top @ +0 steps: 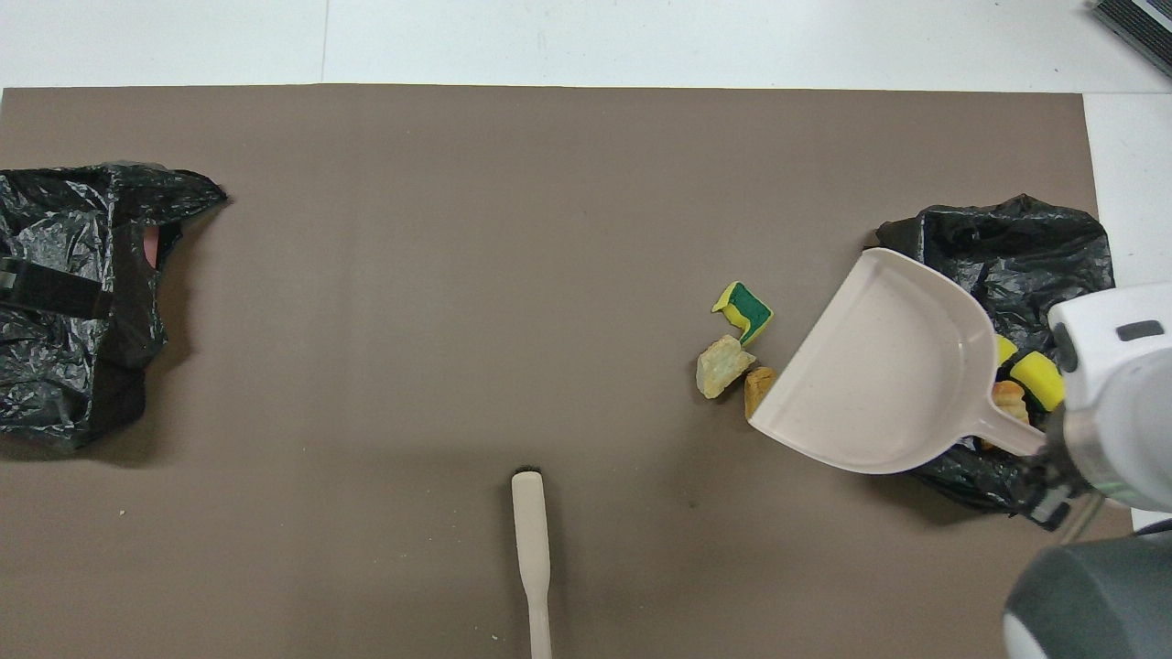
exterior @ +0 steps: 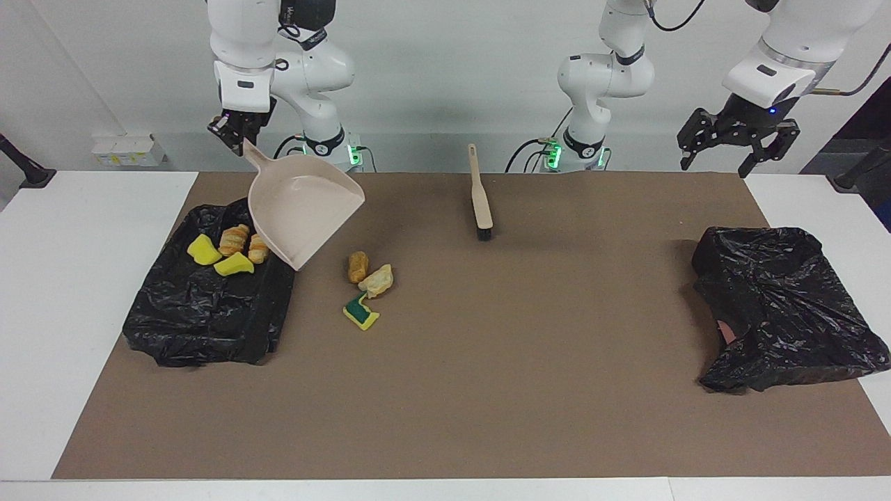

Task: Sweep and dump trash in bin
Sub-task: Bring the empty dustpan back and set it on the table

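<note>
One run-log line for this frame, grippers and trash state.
right gripper: shut on dustpan handle, over bin edge | left gripper: open, idle | binned: four | trash on mat: three | brush: untouched

Bright even light, soft shadows

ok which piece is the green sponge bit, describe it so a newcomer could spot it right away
Start at the black-lined bin at the right arm's end of the brown mat. Beside it, toward the mat's middle, three loose lumps lie together on the mat. The green sponge piece is the one farthest from the robots, and the only one with a dark green face edged in yellow; its two neighbours are tan.
</note>
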Controlling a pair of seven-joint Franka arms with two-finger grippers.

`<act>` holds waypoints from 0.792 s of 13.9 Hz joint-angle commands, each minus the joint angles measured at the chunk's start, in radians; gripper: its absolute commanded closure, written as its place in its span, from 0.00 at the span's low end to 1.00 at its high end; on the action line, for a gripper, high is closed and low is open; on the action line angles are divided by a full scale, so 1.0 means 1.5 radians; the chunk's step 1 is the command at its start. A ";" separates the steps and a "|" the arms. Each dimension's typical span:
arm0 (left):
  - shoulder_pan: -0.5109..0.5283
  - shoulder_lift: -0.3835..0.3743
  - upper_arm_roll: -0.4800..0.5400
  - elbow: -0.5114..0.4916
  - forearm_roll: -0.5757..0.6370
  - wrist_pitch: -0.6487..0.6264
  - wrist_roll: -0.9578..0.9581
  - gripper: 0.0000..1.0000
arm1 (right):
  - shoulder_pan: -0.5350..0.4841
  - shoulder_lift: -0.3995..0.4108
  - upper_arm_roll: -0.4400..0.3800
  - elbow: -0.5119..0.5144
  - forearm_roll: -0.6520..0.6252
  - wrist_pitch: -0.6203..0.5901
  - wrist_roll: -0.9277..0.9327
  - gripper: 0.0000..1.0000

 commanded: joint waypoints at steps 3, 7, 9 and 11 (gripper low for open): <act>0.002 -0.008 -0.001 -0.004 0.014 -0.008 0.003 0.00 | -0.005 0.114 0.116 0.038 0.112 0.098 0.420 1.00; 0.002 -0.008 -0.001 -0.004 0.014 -0.008 0.003 0.00 | -0.002 0.309 0.236 0.179 0.097 0.150 0.668 1.00; 0.002 -0.008 -0.001 -0.004 0.014 -0.008 0.003 0.00 | 0.000 0.394 0.266 0.265 0.096 0.182 0.742 1.00; 0.002 -0.008 -0.001 -0.004 0.014 -0.008 0.003 0.00 | 0.016 0.462 0.284 0.321 0.075 0.221 0.796 1.00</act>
